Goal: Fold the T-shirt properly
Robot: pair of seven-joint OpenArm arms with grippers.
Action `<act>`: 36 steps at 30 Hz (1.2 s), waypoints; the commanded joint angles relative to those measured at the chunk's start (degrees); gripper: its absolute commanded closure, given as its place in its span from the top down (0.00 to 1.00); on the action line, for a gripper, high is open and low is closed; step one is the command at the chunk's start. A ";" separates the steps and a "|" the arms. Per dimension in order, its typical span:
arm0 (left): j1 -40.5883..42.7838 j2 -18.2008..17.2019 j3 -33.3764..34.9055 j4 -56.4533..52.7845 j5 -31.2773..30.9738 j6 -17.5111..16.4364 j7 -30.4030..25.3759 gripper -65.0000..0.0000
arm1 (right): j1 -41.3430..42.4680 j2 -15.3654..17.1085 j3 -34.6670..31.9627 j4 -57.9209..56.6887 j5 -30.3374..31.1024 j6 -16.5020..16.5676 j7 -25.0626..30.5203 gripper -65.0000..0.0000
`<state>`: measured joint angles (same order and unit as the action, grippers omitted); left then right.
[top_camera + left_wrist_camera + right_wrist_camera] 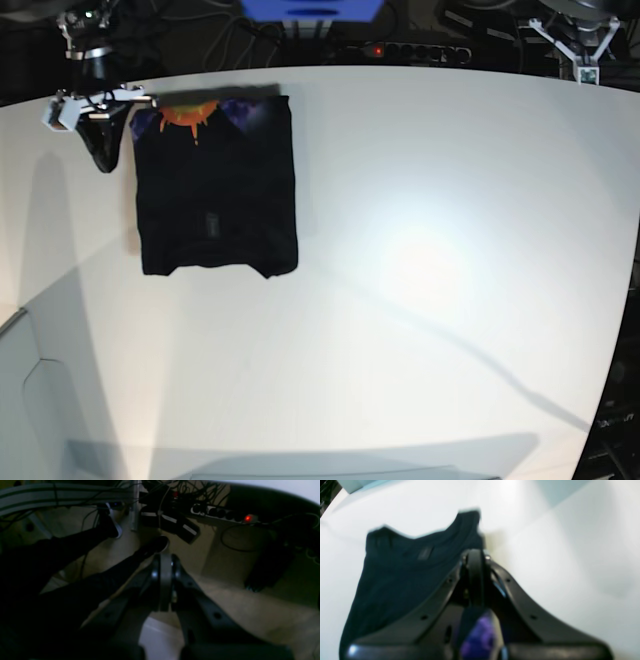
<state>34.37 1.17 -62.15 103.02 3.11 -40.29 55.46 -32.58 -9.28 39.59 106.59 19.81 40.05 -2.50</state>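
The black T-shirt [215,190] lies folded flat near the white table's [430,250] far left edge, so the right gripper [103,150] beside it and the left gripper [165,563] off the table are both closed and hold nothing.

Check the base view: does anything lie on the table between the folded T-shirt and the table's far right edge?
Nothing does. In the base view the white table is bare from the T-shirt rightward to its edge, only glare and a thin shadow crossing it.
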 commanded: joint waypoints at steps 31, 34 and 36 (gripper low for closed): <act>-21.32 -11.76 -0.40 -83.73 27.00 0.29 -49.53 0.00 | -0.08 1.06 12.49 -43.51 -29.00 -0.05 -0.18 0.00; -22.81 -11.59 -0.40 -87.07 29.81 3.41 -53.48 0.00 | 2.03 1.41 12.41 -52.21 -32.25 -0.05 6.68 0.00; -23.69 -11.24 -0.40 -89.18 31.74 6.32 -55.77 0.00 | 4.31 3.26 12.32 -60.74 -35.59 -0.05 12.30 0.00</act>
<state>9.78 -9.39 -62.50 13.50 34.59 -33.54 -0.51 -27.49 -6.50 51.66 44.49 -16.36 39.81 9.30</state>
